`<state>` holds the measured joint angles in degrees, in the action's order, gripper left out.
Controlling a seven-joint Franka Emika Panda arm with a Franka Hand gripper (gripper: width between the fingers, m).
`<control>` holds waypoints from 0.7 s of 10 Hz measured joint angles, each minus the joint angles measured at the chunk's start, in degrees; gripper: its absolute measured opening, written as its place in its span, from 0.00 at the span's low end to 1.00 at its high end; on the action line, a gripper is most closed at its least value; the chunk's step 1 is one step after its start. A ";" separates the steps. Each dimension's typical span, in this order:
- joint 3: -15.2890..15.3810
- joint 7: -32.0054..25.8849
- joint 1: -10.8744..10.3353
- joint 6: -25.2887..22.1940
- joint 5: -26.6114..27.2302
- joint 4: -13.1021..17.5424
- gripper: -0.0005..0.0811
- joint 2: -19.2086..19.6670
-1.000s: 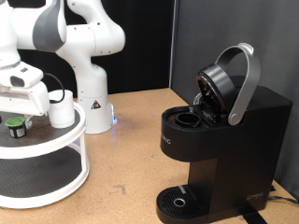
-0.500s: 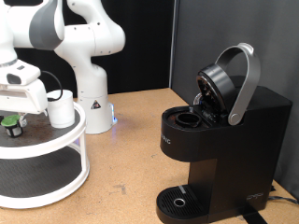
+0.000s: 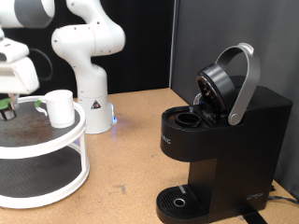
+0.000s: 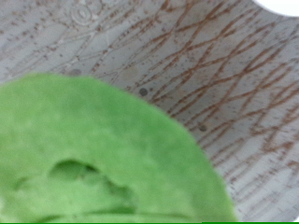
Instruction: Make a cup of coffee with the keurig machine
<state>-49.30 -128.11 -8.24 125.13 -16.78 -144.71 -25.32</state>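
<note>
Keurig point(image 3: 224, 140): boxy matte black, grey-silver lid handle point(image 3: 245, 79) hinged up, brew chamber exposed, round drip tray point(image 3: 180, 200) at its base, on the exterior view's right. Cup point(image 3: 60, 107): white mug with a handle on its left side, on the top tier of a round white stand point(image 3: 56, 149) at the exterior view's left. Gripper point(image 3: 7, 101) at the left edge, above that tier, with a small dark pod point(image 3: 7, 113) at its tips; can't tell if it's clenched. Wrist view only: blurred bright green pod top point(image 4: 103, 154) filling the frame's lower left over a grey surface with brown crosshatch point(image 4: 187, 65). Versus 0.5 s ago: gripper and pod have gone up and left, clear of the cup.
</note>
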 joint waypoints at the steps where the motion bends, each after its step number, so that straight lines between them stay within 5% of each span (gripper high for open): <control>1: 0.33 -0.03 0.03 -2.07 0.03 0.96 0.56 -1.48; 4: 0.56 1.36 0.02 -3.88 1.22 1.35 0.56 -2.83; 7: 0.65 6.65 -1.45 -7.30 11.15 2.46 0.56 -2.83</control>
<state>-48.65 -121.47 -9.69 117.83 -5.63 -142.25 -28.15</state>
